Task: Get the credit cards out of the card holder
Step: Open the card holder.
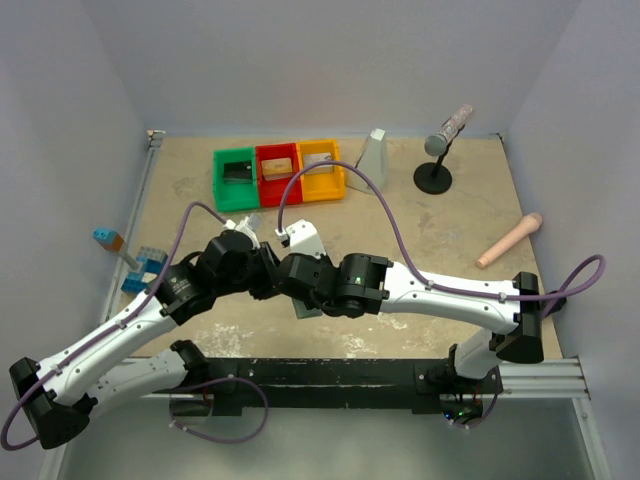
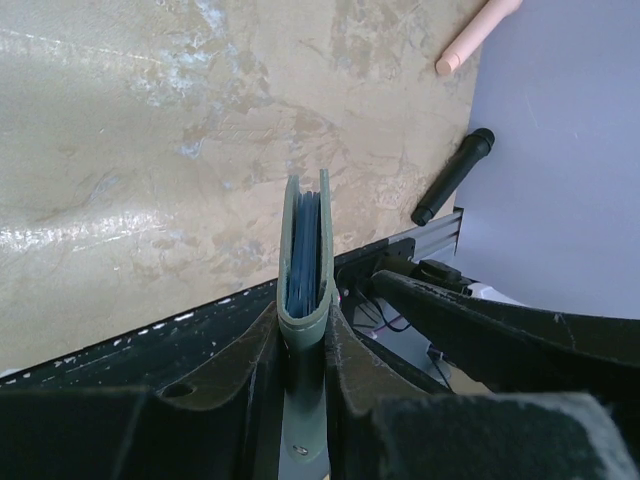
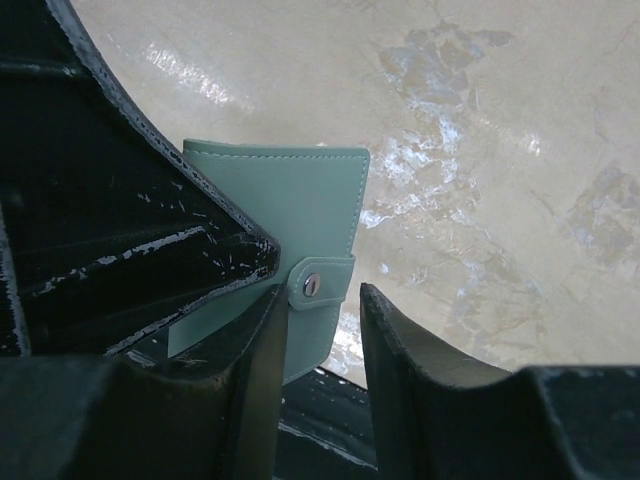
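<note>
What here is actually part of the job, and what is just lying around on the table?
Part of the job: card holder, folded shut, clamped in the left gripper; right gripper, open around its snap tab. The cards themselves show only as blue edges between its covers.
Lying about: coloured bins, microphone on its stand, pink stick, blue bricks, white wedge.

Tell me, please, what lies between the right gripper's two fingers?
The card holder's snap tab lies between those fingers, with bare table beyond it; the right wrist view shows this.
</note>
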`<state>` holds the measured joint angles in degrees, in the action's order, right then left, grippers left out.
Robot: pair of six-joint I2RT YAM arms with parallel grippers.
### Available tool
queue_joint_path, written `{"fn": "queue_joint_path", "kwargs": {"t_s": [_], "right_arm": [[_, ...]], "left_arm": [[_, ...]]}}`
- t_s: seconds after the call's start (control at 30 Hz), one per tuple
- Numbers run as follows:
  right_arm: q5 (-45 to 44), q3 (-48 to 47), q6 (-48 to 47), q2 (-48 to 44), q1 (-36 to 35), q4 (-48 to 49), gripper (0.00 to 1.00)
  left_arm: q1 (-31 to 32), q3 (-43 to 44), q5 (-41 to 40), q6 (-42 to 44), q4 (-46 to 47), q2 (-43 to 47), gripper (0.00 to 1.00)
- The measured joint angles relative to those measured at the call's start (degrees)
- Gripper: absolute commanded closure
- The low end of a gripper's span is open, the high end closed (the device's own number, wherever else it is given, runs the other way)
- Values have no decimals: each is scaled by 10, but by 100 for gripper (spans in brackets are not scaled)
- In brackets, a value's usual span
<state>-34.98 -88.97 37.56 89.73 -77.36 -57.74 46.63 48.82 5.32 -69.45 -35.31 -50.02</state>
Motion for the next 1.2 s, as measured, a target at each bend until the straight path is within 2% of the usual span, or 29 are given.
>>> {"fn": "queue_joint_path", "kwargs": {"t_s": [0.33,0.63,1.2], "right_arm": [[2,-1,2,1,-2,0,79],[15,-1,3,3,-3,3,100],[15,7,18,2,-3,9,100]], "left_arm": [[0,-7,4,0,14,5,100],[0,-9,5,0,14,8,100],[0,-27,0,-1,18,24,100]]}}
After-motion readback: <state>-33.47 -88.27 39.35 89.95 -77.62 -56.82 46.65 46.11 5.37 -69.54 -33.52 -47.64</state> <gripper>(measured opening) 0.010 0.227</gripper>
